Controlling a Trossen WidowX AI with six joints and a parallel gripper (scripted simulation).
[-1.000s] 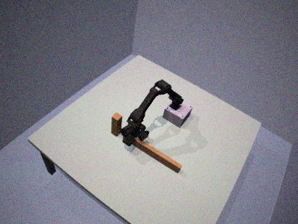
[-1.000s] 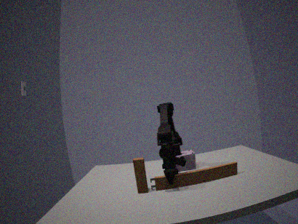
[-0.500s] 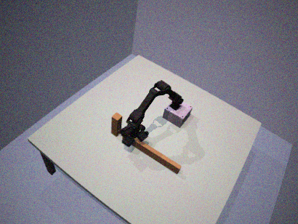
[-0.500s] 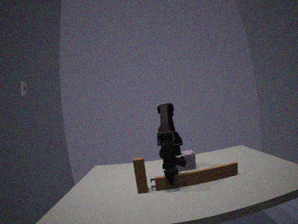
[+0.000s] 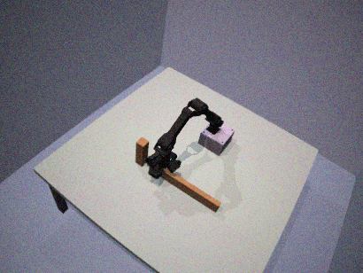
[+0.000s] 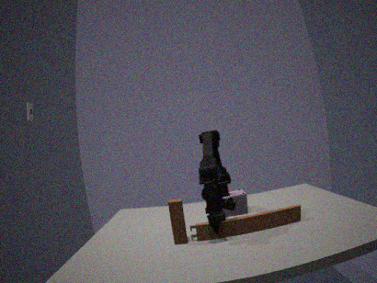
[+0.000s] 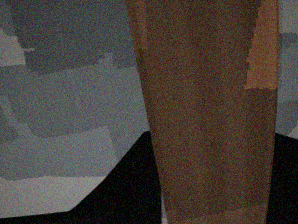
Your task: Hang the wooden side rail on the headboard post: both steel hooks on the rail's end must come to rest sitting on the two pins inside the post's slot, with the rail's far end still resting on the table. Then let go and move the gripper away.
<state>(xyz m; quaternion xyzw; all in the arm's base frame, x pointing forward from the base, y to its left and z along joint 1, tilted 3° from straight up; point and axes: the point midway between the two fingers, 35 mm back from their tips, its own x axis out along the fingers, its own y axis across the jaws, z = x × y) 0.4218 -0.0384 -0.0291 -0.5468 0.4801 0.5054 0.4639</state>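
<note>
- counter [image 5: 266, 213]: carries everything; rail's far end needs to stay down on it through the whole hang.
- arm [image 5: 179, 126]: reaches from its base [image 5: 223, 142] down toward the post; judgement: keep moves slow and small, no swinging.
- rail [image 6: 262, 220]: near end lifted slightly, far end low by the counter, hook end just beside the post but apart from it in the exterior view; judgement: hold it in line with the post face so it doesn't twist.
- post [image 6: 177, 221]: upright, slot not visible from these views; judgement: don't bump it.
- end effector [image 6: 215, 225]: clamped on the rail near the hook end; wrist view shows wood filling the gap between the dark fingers.
- hooks [image 6: 193, 228]: small and grey at the rail tip, short of the post; judgement: push them into the slot above the pins, then lower until they seat before letting go.
</note>
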